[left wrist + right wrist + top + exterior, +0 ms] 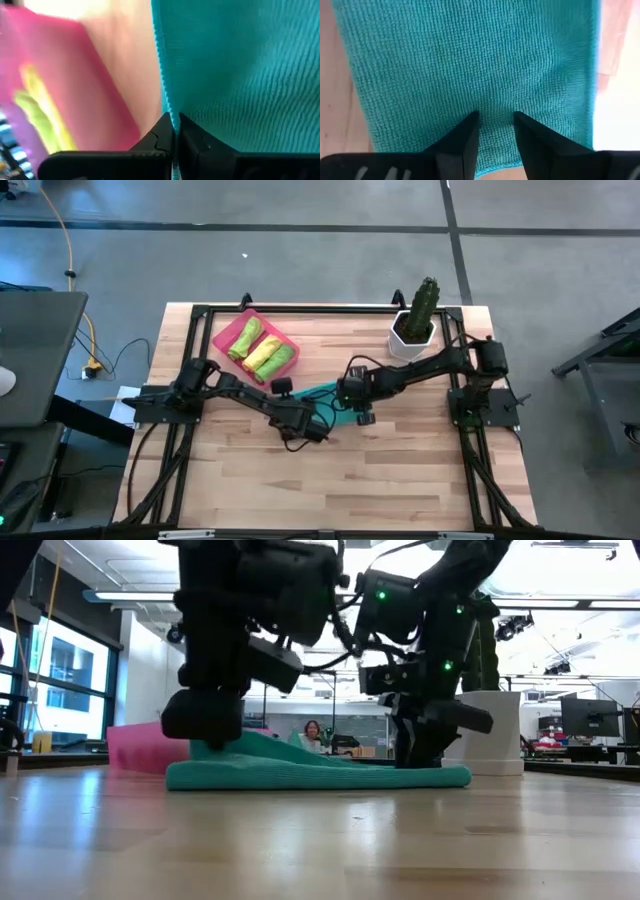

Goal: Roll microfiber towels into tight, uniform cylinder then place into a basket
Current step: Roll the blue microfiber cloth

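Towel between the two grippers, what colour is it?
Teal towel, best in the right wrist view.

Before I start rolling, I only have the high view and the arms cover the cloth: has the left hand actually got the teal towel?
Observer: Yes, the left hand is shut on the edge of the teal towel.
Operator: And the right?
Observer: The right hand is open, fingers apart over the cloth near its edge.
Operator: Is the towel flat?
Observer: Mostly; the low view shows it raised at the pinched edge.

Teal towel [328, 398], pink basket [225, 335]
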Controlling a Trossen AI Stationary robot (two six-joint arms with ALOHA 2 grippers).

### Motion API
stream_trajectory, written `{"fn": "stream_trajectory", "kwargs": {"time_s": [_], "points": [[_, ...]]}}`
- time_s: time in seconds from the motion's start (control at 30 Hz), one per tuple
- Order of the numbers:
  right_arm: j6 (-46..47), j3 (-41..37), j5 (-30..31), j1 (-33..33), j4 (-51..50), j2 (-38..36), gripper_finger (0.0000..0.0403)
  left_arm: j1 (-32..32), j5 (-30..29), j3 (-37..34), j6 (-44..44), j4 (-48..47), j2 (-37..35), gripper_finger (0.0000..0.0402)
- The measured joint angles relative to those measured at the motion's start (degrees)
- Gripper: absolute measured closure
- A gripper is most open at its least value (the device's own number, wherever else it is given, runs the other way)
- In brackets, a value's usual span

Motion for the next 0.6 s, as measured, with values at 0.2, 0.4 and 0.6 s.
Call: {"fn": "stream_trajectory", "kwargs": {"time_s": [0.2,0.4,0.6], "points": [[-0.10,0.00,3.29,0.46,0.04,0.14,0.0286,2.10,3.27,-1.44,-0.67,0.38,0.00,0.0401],[0.53,0.00,3.35,0.20,-0.06,0.17,0.0286,2.53,5.72,-1.46,0.65,3.82,0.00,0.0395],[0.54,0.00,3.36,0.35,-0.11,0.17,0.0286,2.51,6.63,-1.46,2.11,5.22,0.00,0.0332]]}}
